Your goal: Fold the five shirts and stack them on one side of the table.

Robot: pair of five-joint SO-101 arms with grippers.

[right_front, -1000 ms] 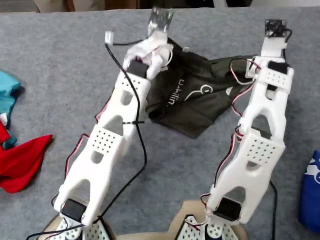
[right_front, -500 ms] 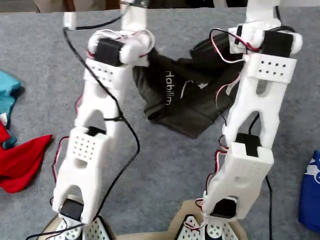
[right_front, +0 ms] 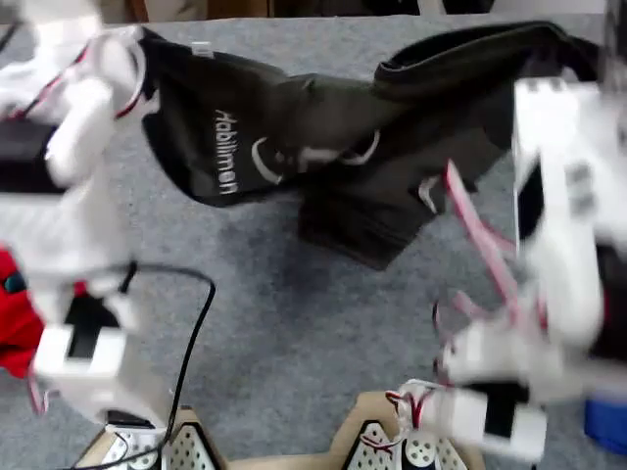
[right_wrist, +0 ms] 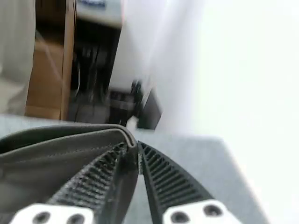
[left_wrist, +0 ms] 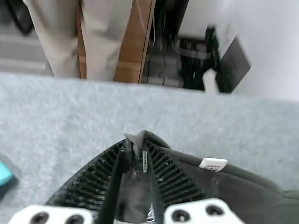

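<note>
While my left claw (left_wrist: 138, 145) and right claw (right_wrist: 135, 148) each pinch an edge of the dark shirt (right_front: 294, 127), stretched above the table (right_front: 265, 323), nothing looks folded or stacked yet; red shirt (right_front: 12, 333) seems crumpled, I think.

L arm (right_front: 69, 215) & R arm (right_front: 563, 255) blurred; red shirt (right_front: 12, 343) part hidden.

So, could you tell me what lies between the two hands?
The dark shirt, stretched from the left hand to the right hand, in the high view.
</note>
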